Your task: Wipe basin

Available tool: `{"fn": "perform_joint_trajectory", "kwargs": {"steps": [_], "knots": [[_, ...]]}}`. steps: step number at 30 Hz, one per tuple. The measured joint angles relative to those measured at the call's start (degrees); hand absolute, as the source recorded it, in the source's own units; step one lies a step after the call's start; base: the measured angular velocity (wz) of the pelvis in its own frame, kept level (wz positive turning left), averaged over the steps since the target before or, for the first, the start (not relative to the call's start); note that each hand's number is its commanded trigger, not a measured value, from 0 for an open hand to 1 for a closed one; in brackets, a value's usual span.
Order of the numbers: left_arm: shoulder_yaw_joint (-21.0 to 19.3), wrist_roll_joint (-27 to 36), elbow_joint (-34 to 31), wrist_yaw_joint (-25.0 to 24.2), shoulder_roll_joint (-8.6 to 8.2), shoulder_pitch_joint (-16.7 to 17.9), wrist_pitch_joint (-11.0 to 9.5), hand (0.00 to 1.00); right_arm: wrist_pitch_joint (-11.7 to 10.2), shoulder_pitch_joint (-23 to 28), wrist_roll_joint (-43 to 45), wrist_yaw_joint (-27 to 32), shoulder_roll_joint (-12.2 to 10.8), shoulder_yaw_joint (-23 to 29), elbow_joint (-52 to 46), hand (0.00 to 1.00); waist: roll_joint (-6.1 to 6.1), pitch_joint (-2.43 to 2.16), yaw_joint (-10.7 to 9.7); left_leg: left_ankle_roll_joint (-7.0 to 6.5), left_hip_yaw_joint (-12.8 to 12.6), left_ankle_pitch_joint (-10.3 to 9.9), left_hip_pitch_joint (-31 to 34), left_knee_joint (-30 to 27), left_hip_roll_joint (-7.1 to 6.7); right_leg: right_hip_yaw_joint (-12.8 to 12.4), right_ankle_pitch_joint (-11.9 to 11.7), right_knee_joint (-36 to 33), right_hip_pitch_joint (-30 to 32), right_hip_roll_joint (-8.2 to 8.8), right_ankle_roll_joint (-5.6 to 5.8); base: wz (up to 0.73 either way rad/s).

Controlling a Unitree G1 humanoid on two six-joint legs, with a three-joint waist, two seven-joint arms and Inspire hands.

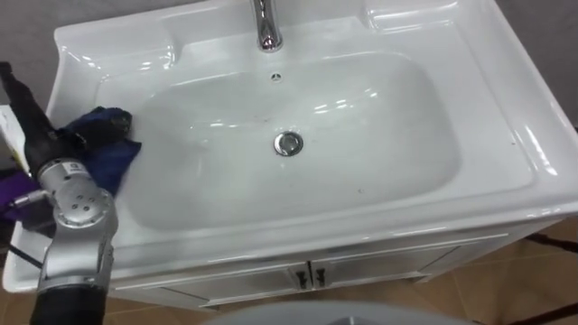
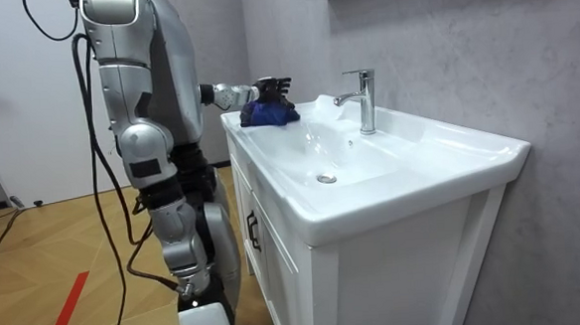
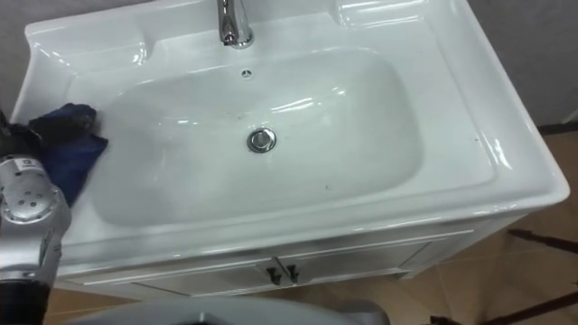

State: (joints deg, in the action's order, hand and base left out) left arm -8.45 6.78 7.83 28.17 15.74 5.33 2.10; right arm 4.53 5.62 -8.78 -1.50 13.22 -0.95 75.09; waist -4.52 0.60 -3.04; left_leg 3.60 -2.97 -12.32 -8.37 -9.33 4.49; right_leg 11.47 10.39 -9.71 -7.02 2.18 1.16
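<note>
Left hand (image 2: pixel 272 86) outstretched (wrist level), seemingly flat

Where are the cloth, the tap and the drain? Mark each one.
cloth (image 1: pixel 117 159), left eye view, on its blue lower fold.
tap (image 1: pixel 265 30), left eye view, on its shiny metal body.
drain (image 1: pixel 288 143), left eye view, on its metal centre.

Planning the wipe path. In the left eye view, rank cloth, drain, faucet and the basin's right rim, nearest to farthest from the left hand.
1. blue cloth, under the left hand at the left edge.
2. drain, bowl centre, and faucet, back centre: too close to call.
3. right rim, far side.
</note>
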Motion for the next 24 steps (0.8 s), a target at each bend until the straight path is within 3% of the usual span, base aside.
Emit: {"fn": "perform_joint_trajectory", "kwargs": {"steps": [8, 16, 24], "knots": [[0.1, 4.3, 0.0, -3.0, 0.00, -0.9, -0.9, 0.00, -0.2, 0.0, 0.2, -1.3, 0.1, 0.2, 0.0, 0.00, -0.05, -0.05, -0.2, 0.00, 0.0, 0.0, -0.2, 0.0, 0.00, -0.2, 0.0, 0.0, -0.1, -0.01, 0.00, 0.00], [0.0, 4.3, -3.0, -6.3, 0.01, -2.3, -2.2, 0.00, -0.9, 0.0, -0.1, -1.7, 0.1, 1.2, 0.0, 0.00, -0.33, -0.16, 0.1, 0.00, -0.1, 0.0, -0.1, -0.1, 0.00, -0.5, 0.0, -0.1, 0.1, -0.03, 0.00, 0.00], [0.0, 4.2, -9.9, -5.6, 0.05, -2.4, -2.3, 0.00, -0.9, 0.0, -0.7, -1.7, 0.1, 1.3, 0.0, 0.00, -0.39, -0.22, 0.1, 0.00, 0.1, 0.0, 0.1, -0.2, 0.01, -0.4, 0.0, -0.1, 0.4, -0.02, 0.01, 0.00]]}}
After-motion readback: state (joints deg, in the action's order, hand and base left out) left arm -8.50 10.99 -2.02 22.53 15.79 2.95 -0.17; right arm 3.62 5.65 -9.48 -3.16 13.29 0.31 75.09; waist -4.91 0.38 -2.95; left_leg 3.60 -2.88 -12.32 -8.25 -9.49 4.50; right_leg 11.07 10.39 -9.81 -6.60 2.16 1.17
